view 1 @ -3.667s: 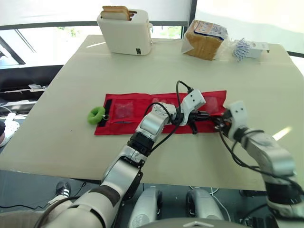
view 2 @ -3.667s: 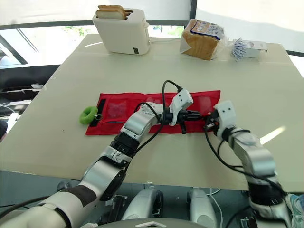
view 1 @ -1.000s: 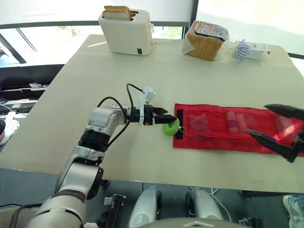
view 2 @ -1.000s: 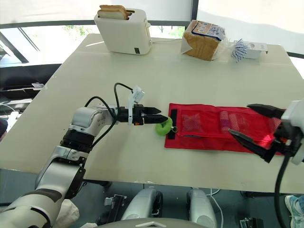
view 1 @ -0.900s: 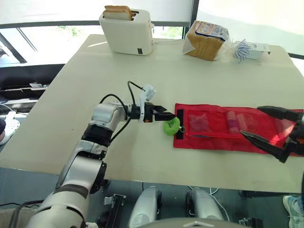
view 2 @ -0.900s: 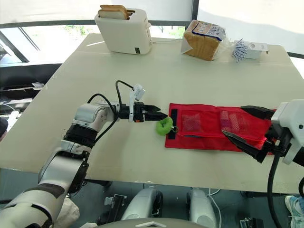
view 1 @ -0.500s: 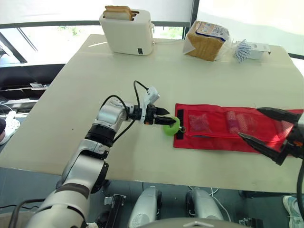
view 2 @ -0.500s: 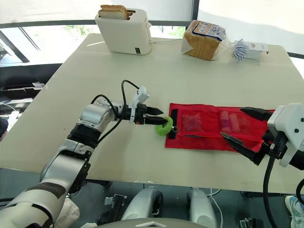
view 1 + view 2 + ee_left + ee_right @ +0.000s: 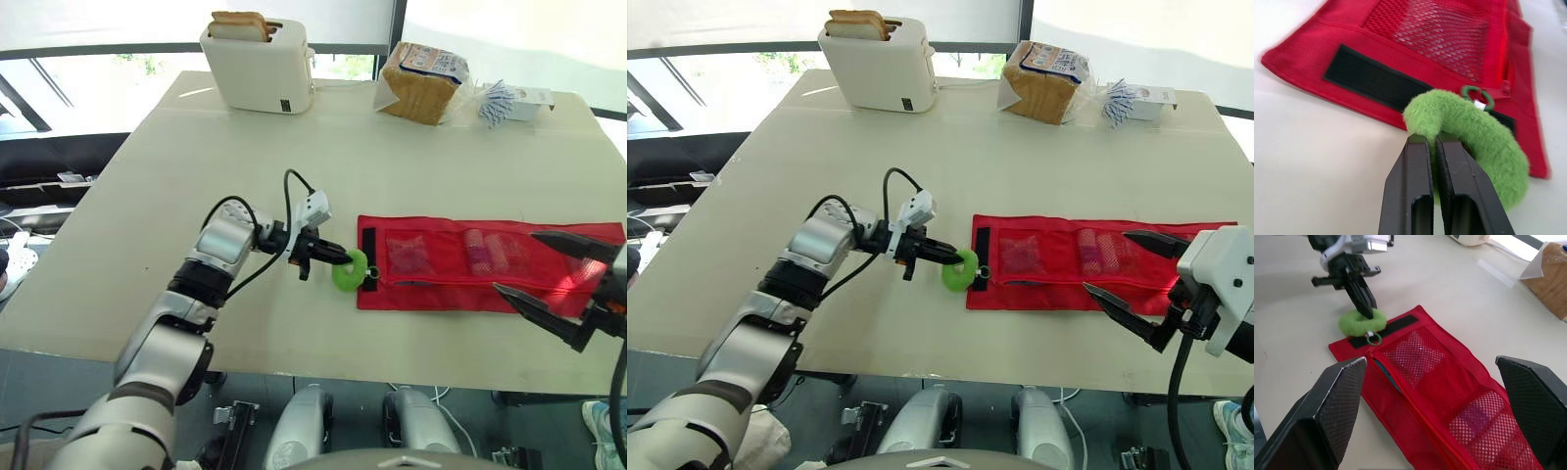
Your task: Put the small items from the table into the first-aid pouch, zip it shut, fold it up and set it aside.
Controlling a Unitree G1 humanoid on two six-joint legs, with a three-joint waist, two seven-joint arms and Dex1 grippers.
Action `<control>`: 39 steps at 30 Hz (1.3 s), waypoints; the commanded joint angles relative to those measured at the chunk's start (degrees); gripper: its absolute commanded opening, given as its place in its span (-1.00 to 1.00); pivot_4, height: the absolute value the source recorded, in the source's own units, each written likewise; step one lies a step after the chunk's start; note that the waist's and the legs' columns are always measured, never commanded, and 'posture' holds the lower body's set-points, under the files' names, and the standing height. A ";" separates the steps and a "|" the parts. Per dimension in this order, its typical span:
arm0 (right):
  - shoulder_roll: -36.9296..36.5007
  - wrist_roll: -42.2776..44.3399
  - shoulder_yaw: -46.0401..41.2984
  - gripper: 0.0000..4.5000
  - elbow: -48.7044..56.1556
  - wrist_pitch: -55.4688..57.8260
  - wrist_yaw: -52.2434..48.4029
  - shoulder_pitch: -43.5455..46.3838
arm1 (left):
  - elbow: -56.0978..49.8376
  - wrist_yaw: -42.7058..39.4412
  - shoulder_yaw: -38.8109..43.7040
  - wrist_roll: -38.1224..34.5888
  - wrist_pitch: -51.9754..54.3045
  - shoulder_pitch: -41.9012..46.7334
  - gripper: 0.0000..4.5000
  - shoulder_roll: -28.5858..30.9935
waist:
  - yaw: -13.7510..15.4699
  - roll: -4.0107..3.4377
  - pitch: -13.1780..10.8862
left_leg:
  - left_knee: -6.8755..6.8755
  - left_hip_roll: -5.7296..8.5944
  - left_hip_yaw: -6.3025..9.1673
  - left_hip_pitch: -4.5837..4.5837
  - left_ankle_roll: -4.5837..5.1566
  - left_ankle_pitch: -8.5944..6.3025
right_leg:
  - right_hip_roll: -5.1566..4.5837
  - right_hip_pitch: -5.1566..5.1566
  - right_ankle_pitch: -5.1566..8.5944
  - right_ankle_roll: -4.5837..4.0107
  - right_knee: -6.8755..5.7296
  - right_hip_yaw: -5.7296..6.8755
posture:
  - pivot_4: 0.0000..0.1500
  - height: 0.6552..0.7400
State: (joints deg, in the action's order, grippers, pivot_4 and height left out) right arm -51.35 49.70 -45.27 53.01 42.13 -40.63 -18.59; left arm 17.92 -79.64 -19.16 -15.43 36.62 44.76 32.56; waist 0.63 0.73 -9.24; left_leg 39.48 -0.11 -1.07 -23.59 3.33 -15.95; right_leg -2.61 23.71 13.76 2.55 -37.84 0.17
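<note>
The red first-aid pouch point(image 9: 470, 264) lies flat and unfolded on the table, with small items inside its mesh pockets point(image 9: 1415, 352). A fuzzy green ring point(image 9: 349, 271) hangs from the zipper at the pouch's left end by a small green loop point(image 9: 1476, 93). My left gripper point(image 9: 333, 258) reaches in from the left and is shut on the edge of that green ring point(image 9: 1474, 137), its two fingers point(image 9: 1415, 166) pressed together on the fuzz. My right gripper point(image 9: 514, 261) hovers wide open over the pouch's right end, holding nothing.
At the back of the table stand a white toaster point(image 9: 260, 64) with bread slices in it, a bagged loaf point(image 9: 423, 80) and a small white packet point(image 9: 514, 101). The table's front edge point(image 9: 294, 357) runs just below the pouch.
My left gripper has moved up to the green ring and its fingers have shut on it. The ring has shifted well to the right. The right gripper has opened over the pouch's right end.
</note>
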 commanded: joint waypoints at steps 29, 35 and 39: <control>-0.70 1.29 -0.68 1.00 1.69 0.09 2.52 0.01 | -5.10 32.60 18.02 -16.37 34.02 -2.29 0.14 -15.19 | 0.33 0.01 0.00 | 0.26 0.05 0.15 -0.11 -0.06 0.03 | -0.09 -0.07 0.00 0.02 -0.03 -0.03 | 1.00 1.00; -0.68 2.56 -1.59 1.00 2.01 -0.14 2.93 -0.92 | -4.53 30.70 21.52 -21.86 37.09 -3.20 0.14 -17.56 | 0.21 0.01 0.00 | 0.26 0.05 0.15 -0.11 -0.18 0.10 | -0.08 -0.07 0.00 0.02 -0.03 -0.02 | 1.00 1.00; -0.81 2.94 -1.58 1.00 2.11 -0.22 3.12 -1.23 | -5.00 31.58 21.66 -22.86 37.78 -4.16 0.14 -17.49 | 0.20 0.01 0.00 | 0.26 0.04 0.15 -0.09 -0.18 0.11 | -0.07 -0.07 0.00 0.01 -0.04 -0.03 | 1.00 1.00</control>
State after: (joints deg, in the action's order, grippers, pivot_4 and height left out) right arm -51.71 52.12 -45.29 53.94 42.37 -37.85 -19.76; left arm 14.70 -47.73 1.77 -36.36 73.68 40.84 15.22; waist 0.83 0.74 -9.24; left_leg 39.74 -0.06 -0.92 -23.68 3.14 -15.85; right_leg -2.69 23.63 13.76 2.56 -37.88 0.14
